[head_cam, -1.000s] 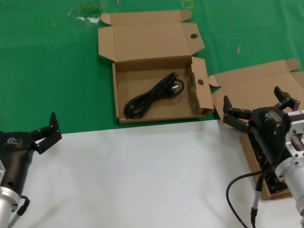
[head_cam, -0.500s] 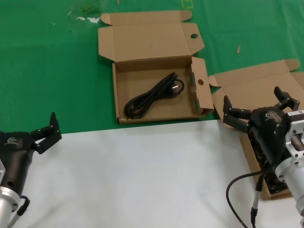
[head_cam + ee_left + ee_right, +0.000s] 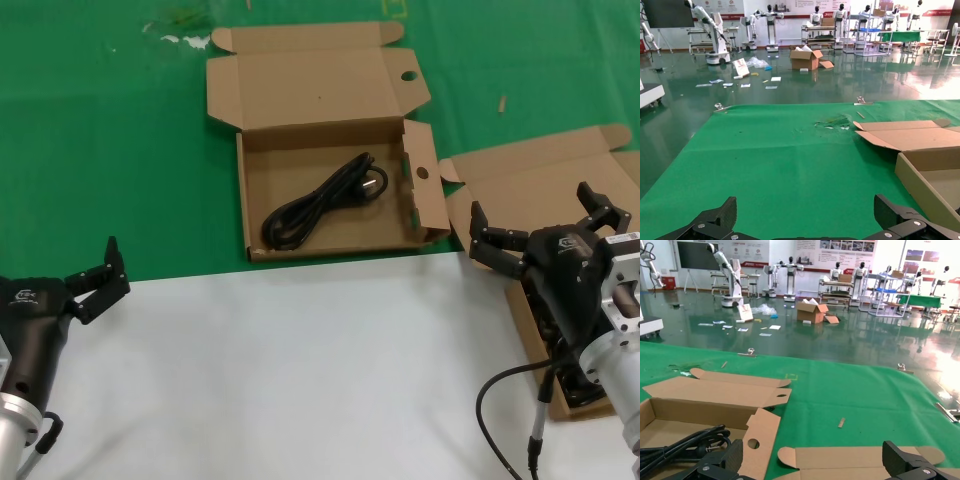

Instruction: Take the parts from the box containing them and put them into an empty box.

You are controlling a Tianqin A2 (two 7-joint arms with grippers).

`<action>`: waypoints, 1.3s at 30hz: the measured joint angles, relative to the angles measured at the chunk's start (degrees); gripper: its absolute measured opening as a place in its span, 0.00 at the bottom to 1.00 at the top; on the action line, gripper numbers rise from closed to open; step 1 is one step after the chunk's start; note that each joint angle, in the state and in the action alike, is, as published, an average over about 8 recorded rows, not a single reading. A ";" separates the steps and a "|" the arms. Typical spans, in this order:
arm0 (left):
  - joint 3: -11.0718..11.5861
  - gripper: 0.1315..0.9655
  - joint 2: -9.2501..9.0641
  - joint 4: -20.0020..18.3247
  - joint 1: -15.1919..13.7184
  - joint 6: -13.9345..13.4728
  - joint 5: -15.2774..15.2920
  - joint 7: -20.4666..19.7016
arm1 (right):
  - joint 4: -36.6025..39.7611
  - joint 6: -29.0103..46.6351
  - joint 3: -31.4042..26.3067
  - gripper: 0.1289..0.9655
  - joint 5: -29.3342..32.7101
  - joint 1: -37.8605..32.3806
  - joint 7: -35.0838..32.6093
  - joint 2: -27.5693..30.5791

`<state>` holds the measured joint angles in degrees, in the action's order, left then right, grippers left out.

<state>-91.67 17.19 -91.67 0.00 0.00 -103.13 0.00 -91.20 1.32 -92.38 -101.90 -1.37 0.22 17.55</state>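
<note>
The wide cardboard box (image 3: 425, 180) with round finger holes lies open at the middle of the green mat, and one looped black cable (image 3: 320, 200) rests inside it. The angled box (image 3: 540, 170) sits at the right edge, partly covered by my right arm. Black cord (image 3: 572, 385) shows in its near end. My right gripper (image 3: 530, 200) hovers open over this box with nothing between its fingers. In the right wrist view the gripper (image 3: 812, 450) faces the angled box's lid (image 3: 850, 457), with the holed box (image 3: 760, 435) and its cable (image 3: 680, 445) beside it. My left gripper (image 3: 95, 272) waits open at the near left.
A white sheet (image 3: 300, 370) covers the near half of the table, and the green mat (image 3: 100, 150) covers the far half. My right arm's black cable (image 3: 500, 390) loops over the white sheet. The left wrist view shows the left gripper (image 3: 805, 205) above green mat, with the holed box's corner (image 3: 920, 175) ahead.
</note>
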 joint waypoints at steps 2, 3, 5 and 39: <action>0.00 1.00 0.00 0.00 0.00 0.00 0.00 0.00 | 0.00 0.00 0.00 1.00 0.00 0.00 0.00 0.00; 0.00 1.00 0.00 0.00 0.00 0.00 0.00 0.00 | 0.00 0.00 0.00 1.00 0.00 0.00 0.00 0.00; 0.00 1.00 0.00 0.00 0.00 0.00 0.00 0.00 | 0.00 0.00 0.00 1.00 0.00 0.00 0.00 0.00; 0.00 1.00 0.00 0.00 0.00 0.00 0.00 -0.01 | 0.00 0.00 0.00 1.00 0.00 0.00 0.00 0.00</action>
<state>-91.67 17.19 -91.67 0.00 0.00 -103.13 -0.01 -91.20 1.32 -92.38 -101.90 -1.37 0.22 17.55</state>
